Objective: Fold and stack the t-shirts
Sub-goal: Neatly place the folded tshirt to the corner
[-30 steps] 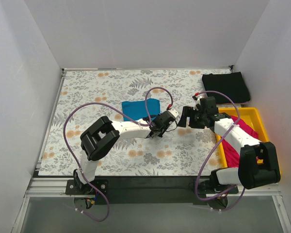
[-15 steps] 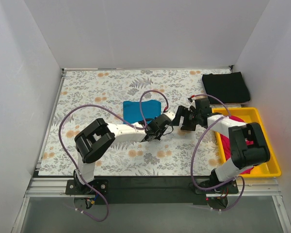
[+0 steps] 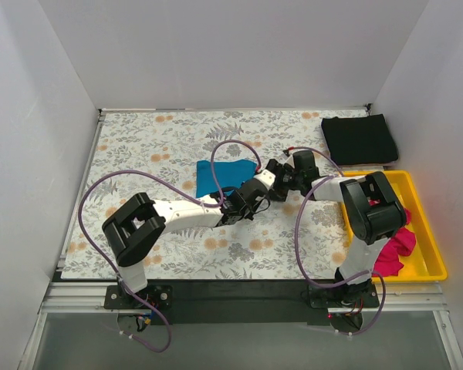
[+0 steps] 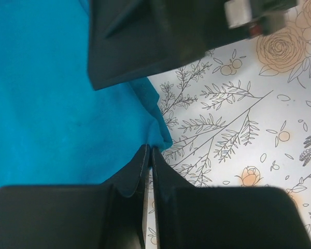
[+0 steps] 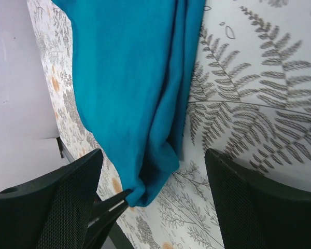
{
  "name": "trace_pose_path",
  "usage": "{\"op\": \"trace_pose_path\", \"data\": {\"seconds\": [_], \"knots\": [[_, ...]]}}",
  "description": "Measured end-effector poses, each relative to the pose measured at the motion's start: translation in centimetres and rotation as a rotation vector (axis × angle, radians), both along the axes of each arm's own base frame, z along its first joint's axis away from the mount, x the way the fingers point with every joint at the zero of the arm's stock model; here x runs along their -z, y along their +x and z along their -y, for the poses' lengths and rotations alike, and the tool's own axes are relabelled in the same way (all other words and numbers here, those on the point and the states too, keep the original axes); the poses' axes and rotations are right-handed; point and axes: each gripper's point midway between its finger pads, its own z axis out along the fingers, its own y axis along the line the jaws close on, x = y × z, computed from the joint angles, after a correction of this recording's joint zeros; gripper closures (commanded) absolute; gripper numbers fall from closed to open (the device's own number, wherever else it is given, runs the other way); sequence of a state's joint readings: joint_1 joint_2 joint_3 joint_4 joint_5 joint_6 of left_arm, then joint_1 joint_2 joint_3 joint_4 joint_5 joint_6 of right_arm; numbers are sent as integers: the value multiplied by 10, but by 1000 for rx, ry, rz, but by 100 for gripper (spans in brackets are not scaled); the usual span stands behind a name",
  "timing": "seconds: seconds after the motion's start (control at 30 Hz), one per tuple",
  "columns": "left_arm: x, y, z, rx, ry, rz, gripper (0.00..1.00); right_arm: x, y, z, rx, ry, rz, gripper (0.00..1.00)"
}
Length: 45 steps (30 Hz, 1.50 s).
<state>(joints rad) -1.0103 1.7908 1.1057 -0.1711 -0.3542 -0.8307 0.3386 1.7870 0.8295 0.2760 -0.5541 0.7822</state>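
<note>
The teal-blue t-shirt (image 3: 222, 176) lies folded mid-table. My left gripper (image 4: 149, 151) is shut on its near right corner (image 4: 162, 139), and the cloth bunches there; its tip (image 5: 123, 196) also shows in the right wrist view. My right gripper (image 5: 155, 199) is open just right of that corner, with its fingers (image 5: 52, 207) wide on either side of the teal-blue t-shirt (image 5: 129, 88). In the top view the left gripper (image 3: 251, 191) and the right gripper (image 3: 278, 174) nearly meet. A black t-shirt (image 3: 360, 139) lies folded at the back right. A magenta-pink t-shirt (image 3: 395, 248) lies crumpled in the tray.
A yellow tray (image 3: 427, 223) stands along the right edge. The flowered table cover (image 3: 154, 139) is bare left and behind the teal shirt. Purple cables (image 3: 239, 150) loop above both wrists. White walls close in on three sides.
My left gripper has closed on the teal shirt's corner. The right arm has swung its gripper left from near the tray to beside that corner, uncovering more of the magenta shirt.
</note>
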Motion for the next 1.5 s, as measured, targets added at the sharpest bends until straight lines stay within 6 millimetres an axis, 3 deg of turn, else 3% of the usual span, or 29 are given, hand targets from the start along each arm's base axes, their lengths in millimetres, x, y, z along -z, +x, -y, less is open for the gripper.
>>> {"op": "trace_pose_path", "data": {"seconds": [0.37, 0.53, 0.57, 0.7, 0.77, 0.97, 1.07, 1.13, 1.23, 1.27, 1.4, 1.5], "knots": [[-4, -1, 3, 5, -29, 3, 100, 3, 11, -51, -63, 55, -19, 27], [-3, -3, 7, 12, -49, -12, 100, 8, 11, -64, -96, 53, -17, 46], [-3, -4, 8, 13, -55, -16, 100, 10, 11, -64, -98, 47, -17, 51], [-4, -6, 13, 15, -86, -33, 99, 21, 10, -59, -109, 0, -16, 87], [-5, -7, 15, 10, -99, -41, 94, 25, 9, -56, -120, -30, -10, 96], [-7, -8, 16, -26, -137, -60, 76, 25, 17, -48, -185, -147, 58, 99], [-17, -4, 10, -66, -167, -73, 67, 24, 27, -35, -211, -246, 109, 99], [-30, 4, -1, -113, -202, -79, 64, 21, 39, -22, -225, -322, 147, 99], [-63, 33, -31, -209, -293, -62, 48, 16, 60, 3, -224, -427, 201, 99], [-72, 43, -43, -247, -319, -50, 38, 14, 67, 13, -220, -463, 217, 99], [-101, 90, -123, -468, -380, 14, 24, 4, 94, 57, -209, -616, 269, 99], [-96, 108, -173, -619, -373, 7, 17, -13, 117, 90, -201, -742, 325, 99]]}}
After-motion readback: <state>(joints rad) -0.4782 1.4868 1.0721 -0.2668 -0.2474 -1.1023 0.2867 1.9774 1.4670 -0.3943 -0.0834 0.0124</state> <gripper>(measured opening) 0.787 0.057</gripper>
